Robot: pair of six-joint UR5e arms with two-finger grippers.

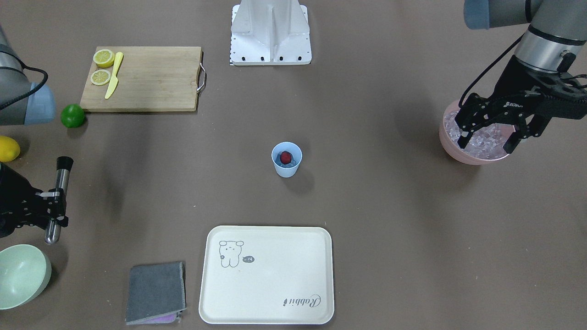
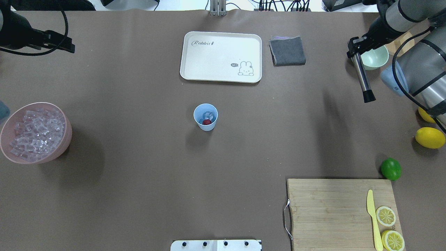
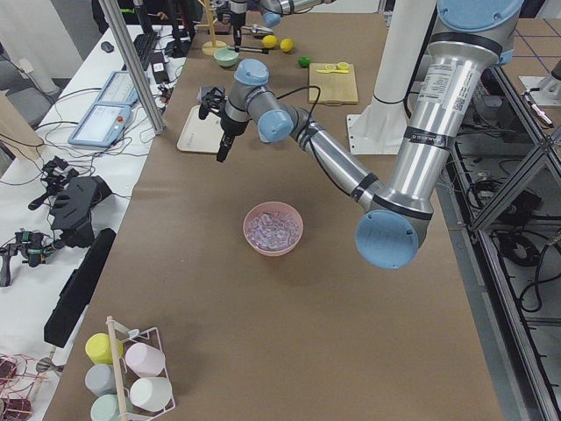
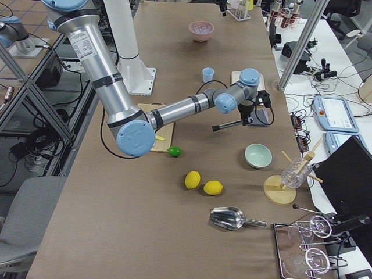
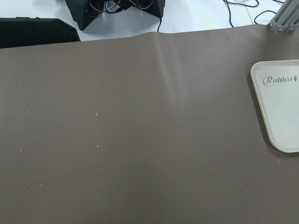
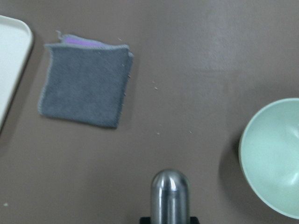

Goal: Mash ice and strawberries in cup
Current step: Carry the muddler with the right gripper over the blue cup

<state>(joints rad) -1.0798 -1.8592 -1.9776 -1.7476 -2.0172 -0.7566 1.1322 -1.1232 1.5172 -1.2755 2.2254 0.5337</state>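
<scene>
One small light-blue plastic cup [image 1: 286, 167] stands upright near the middle of the brown tabletop [image 1: 390, 206], well apart from both arms; inside it lies one red strawberry [image 1: 285, 157]; in the overhead view clear ice [image 2: 208, 114] shows beside the berry, though I cannot count the cubes in there. One wide pink bowl [image 2: 65, 141] sits at the robot's left end of the tabletop, heaped with ice cubes [image 2: 35, 129], far too many to count. The left gripper [image 1: 487, 145] hangs beside that bowl, on the side away from the robot, its two fingers [image 1: 516, 140] spread apart with nothing between them.

The right gripper [image 1: 51, 210] is at the opposite end, its fingers closed around one steel muddler with a black tip [image 1: 61, 181], held roughly level above the tabletop; one pale green bowl [image 1: 23, 275] sits just beside it.

Along the side away from the robot lie one cream rectangular tray [image 1: 275, 284] printed with a small animal, and next to it one folded grey cloth [image 1: 156, 291]. On the robot's right, one wooden cutting board [image 1: 151, 80] carries two lemon halves [image 1: 104, 58], cut faces up, and one yellow plastic knife [image 1: 113, 75] alongside them; one green lime [image 1: 73, 115] rests just off the board's corner; two whole yellow lemons [image 2: 430, 137] lie near the lime, well in from the tabletop's edge.
</scene>
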